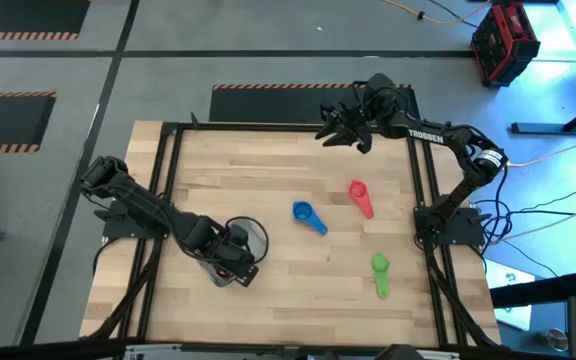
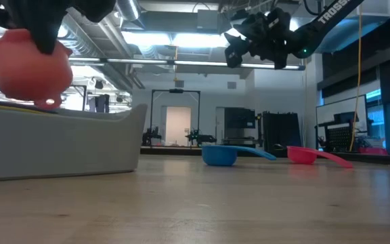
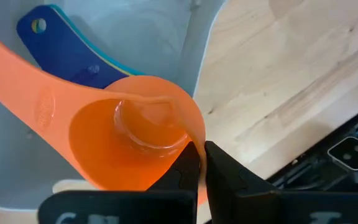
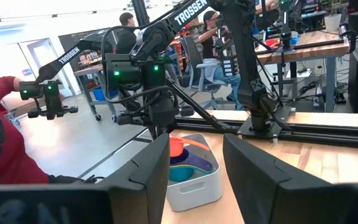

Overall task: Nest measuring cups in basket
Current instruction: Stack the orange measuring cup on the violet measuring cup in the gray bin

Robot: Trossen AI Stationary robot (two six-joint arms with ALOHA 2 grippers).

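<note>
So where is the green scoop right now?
In the high view the green measuring cup lies alone on the table's right side, nearest the front edge, below the pink-red cup and right of the blue cup.

blue cup (image 1: 304, 213), pink-red cup (image 1: 358, 192), green cup (image 1: 379, 266)

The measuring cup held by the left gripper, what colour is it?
Coral-orange measuring cup, pinched at its rim by the left gripper over the basket; the left wrist view shows it best.

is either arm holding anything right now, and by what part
The left gripper holds the coral-orange cup by its bowl rim, over the basket. The right gripper holds nothing.
</note>
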